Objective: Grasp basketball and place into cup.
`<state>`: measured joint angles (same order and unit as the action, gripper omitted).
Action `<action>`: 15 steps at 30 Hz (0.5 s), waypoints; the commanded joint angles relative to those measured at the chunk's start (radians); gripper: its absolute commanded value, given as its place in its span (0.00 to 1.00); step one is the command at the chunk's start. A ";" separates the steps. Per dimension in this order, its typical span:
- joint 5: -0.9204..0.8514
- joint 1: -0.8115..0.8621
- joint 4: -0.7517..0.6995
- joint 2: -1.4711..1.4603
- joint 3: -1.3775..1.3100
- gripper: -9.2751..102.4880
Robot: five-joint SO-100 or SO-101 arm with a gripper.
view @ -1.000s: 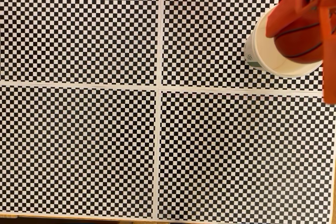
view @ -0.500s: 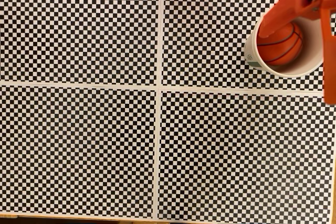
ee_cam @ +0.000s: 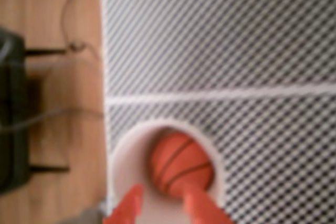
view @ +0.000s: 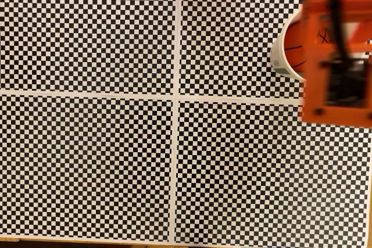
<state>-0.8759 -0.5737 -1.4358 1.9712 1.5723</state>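
Fixed view, left to right: the checkered mat covers the surface, black and white squares divided into four panels by white bands crossing near the centre. A strip of wooden table edge shows along the bottom. At the far right, near the top, stands the white paper cup, with a small green mark on its left outer side. Only its left rim and wall are visible. The basketball lies inside the cup, a sliver of orange with a black seam showing. The orange robot arm overlies the rest of cup and ball, blurred, with a black cable along it.

Wrist view, left to right: wooden floor or tabletop with dark cables and a black object at the left edge, detail unclear. The cup sits on the mat, beside the mat's left border. The basketball rests inside, toward the right wall. The gripper enters from the bottom edge; its two orange fingers stand apart, released, holding nothing. The right fingertip overlaps the ball; contact cannot be determined
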 commanded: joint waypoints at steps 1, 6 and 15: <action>-0.032 0.072 0.008 0.044 -0.002 0.08; -0.149 0.219 0.020 0.083 0.003 0.08; -0.525 0.482 0.216 0.155 0.041 0.08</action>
<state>-1.3054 -0.1488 -1.2916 2.0847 1.6030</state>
